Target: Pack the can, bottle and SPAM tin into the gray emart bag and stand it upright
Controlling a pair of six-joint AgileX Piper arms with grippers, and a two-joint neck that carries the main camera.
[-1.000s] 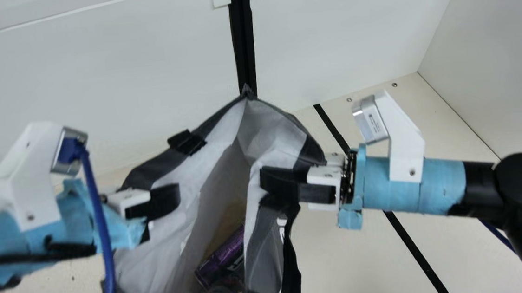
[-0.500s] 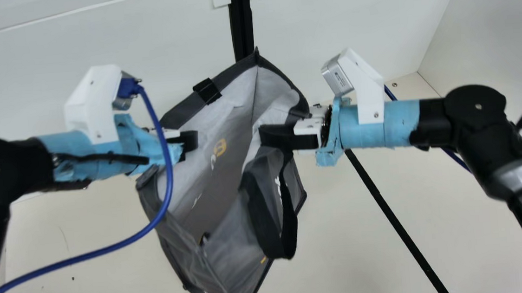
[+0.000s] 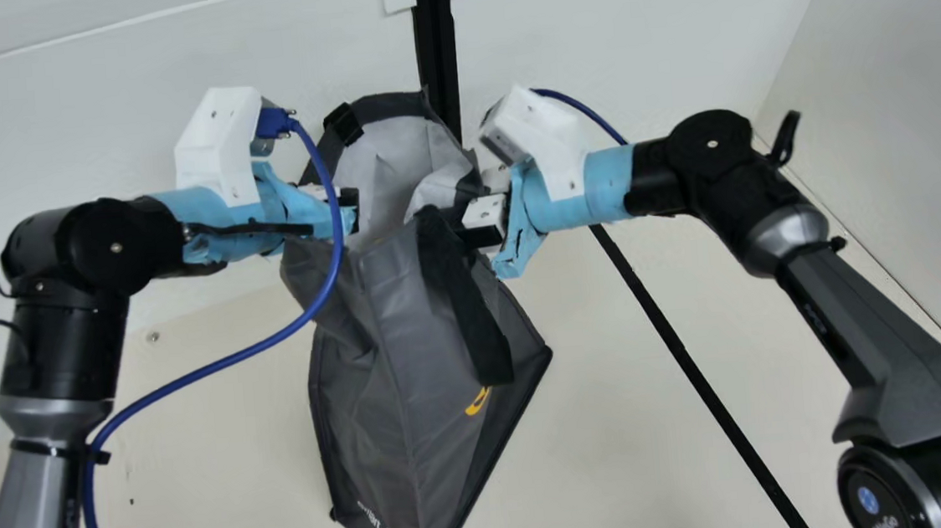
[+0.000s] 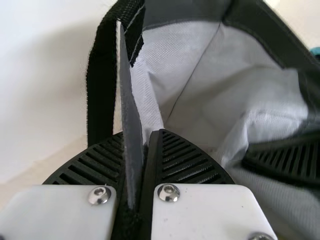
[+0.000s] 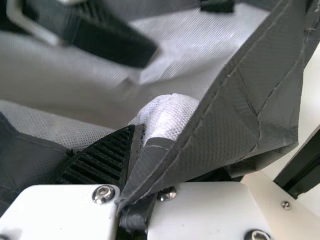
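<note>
In the main view the gray bag (image 3: 392, 329) hangs tall, so I think I'm standing it up. In the left wrist view my left gripper (image 4: 142, 137) pinches its edge, and in the right one my right gripper (image 5: 145, 134) pinches a fold; next I should set it flat, then let go
</note>
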